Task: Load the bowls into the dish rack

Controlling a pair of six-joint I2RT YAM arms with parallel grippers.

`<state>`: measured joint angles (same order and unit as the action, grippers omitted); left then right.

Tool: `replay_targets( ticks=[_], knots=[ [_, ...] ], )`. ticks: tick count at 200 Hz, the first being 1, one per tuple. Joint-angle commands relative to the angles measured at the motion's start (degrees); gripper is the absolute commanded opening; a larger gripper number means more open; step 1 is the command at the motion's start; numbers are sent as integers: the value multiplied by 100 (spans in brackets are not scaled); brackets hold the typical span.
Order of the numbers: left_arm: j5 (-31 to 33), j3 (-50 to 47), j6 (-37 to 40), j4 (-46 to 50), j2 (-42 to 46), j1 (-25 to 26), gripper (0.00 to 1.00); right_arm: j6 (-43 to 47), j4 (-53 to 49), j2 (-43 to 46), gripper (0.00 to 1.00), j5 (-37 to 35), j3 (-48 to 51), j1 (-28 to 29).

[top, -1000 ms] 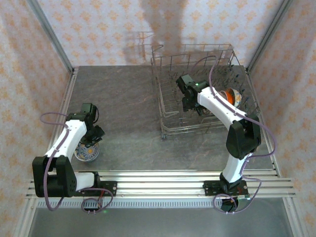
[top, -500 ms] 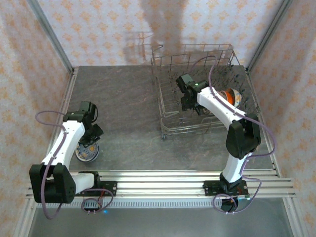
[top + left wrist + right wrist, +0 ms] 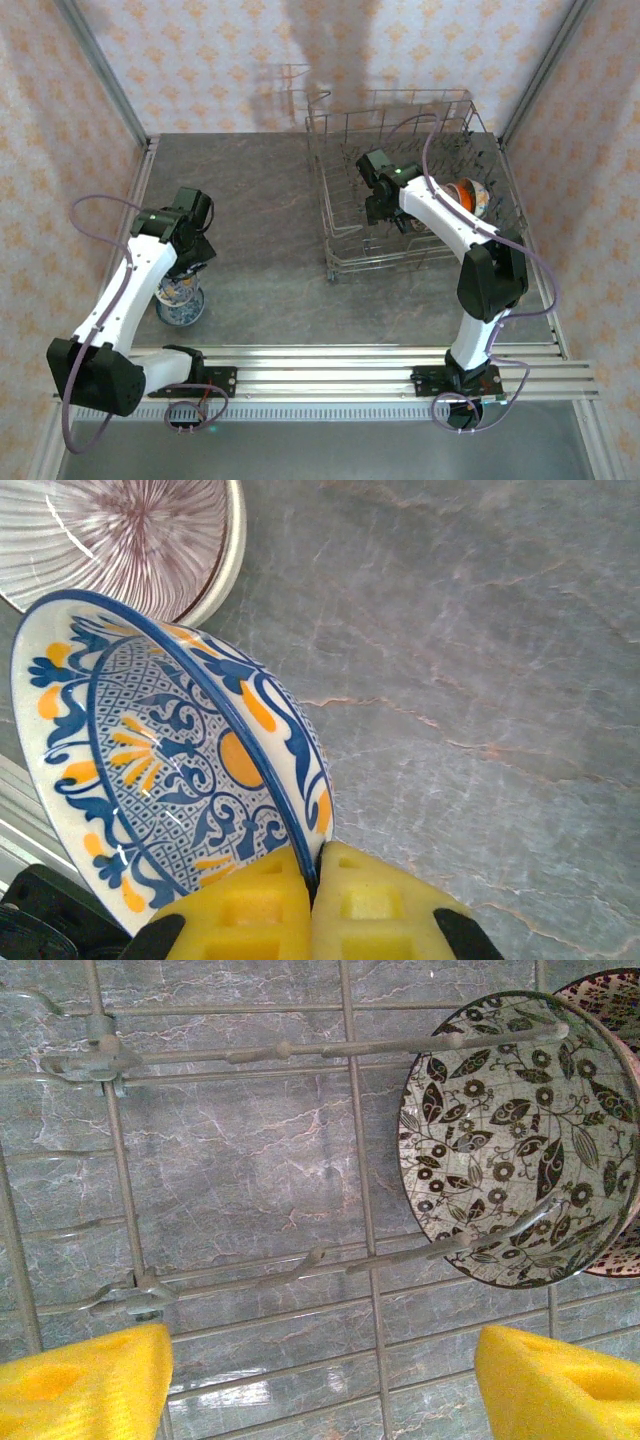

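Observation:
My left gripper (image 3: 315, 880) is shut on the rim of a blue-and-white bowl with orange marks (image 3: 170, 770), held tilted just above the table. In the top view that gripper (image 3: 186, 268) is at the left, with the bowl (image 3: 175, 293) under it. A striped purple bowl (image 3: 110, 540) lies on the table just beyond. The dish rack (image 3: 335, 262) stands at the back right. My right gripper (image 3: 385, 212) hangs open inside it with nothing between its fingers (image 3: 85, 1385). A brown leaf-patterned bowl (image 3: 520, 1140) stands on edge between tines, an orange one (image 3: 470, 195) beside it.
Grey marble tabletop (image 3: 260, 220) stretches between the arms. Rack wires (image 3: 365, 1210) and upright tines run under the right gripper. A metal rail (image 3: 330, 365) runs along the near edge. Patterned walls close the left, back and right.
The left arm has swung up and toward the back, lifting the blue-and-white bowl off the stack by its rim. The right arm has stayed still.

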<state>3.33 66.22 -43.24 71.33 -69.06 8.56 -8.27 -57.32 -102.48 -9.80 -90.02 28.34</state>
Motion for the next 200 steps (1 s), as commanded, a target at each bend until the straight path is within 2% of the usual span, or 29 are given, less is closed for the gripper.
replay_targets(
  ticks=[1, 55, 97, 147, 200],
  knots=[
    [601, 553, -308, 411, -169, 391, 0, -9, 62, 268, 79, -71, 6, -16],
    [959, 1763, -657, 426, -1418, 1894, 0, -180, 152, 619, 79, -96, 28, -135],
    [878, 2342, -652, 53, -2630, 2574, 0, -251, 63, 939, 79, -197, 119, -176],
    [658, 2805, -463, -222, -3687, 2952, 0, -347, -51, 1293, 79, -337, 407, -203],
    [331, 2961, -412, -383, -4385, 3077, 0, -399, -61, 1447, 79, -382, 580, -241]
  ],
)
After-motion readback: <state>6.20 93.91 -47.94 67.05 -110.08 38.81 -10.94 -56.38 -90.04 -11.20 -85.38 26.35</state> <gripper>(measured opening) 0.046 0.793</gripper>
